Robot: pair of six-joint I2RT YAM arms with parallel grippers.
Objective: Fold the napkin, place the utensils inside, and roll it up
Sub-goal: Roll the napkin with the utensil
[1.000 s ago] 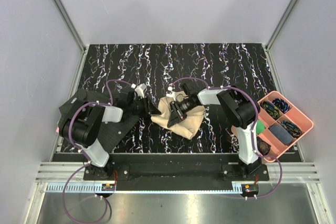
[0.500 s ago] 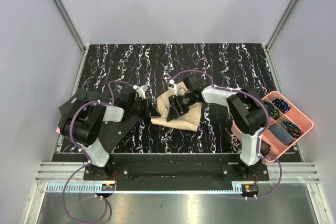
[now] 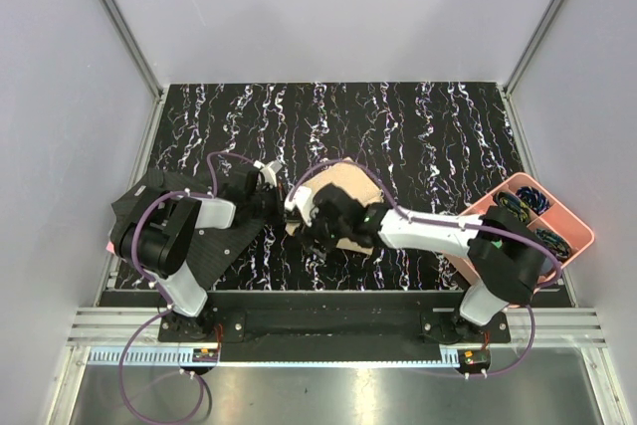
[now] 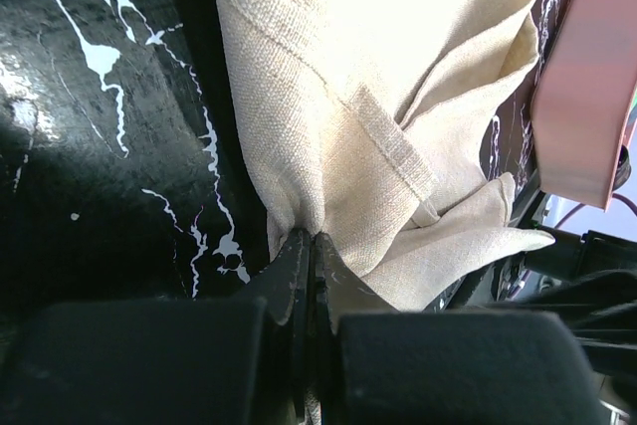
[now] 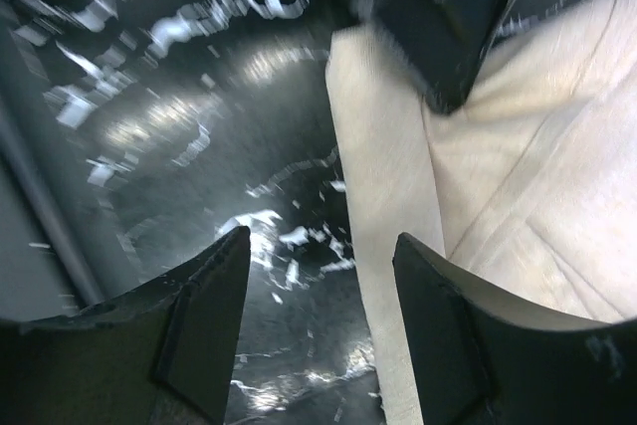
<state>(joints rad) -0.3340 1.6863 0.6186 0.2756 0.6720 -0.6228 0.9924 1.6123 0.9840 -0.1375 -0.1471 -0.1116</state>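
Between the clenched jaws of the left gripper (image 4: 311, 246), a corner of the large beige cloth napkin (image 4: 368, 97) is being pinched, its bulk spreading ahead, while the right gripper (image 5: 318, 251) is hovering released above its edge.

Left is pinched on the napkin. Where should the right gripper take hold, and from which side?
Probably take the napkin along its straight edge, which runs between the fingers of the open right gripper: one finger is over bare table, the other over cloth. Come in from the table side, straddling that edge. The cloth lies flat there, away from the bunched pinch of the left gripper.
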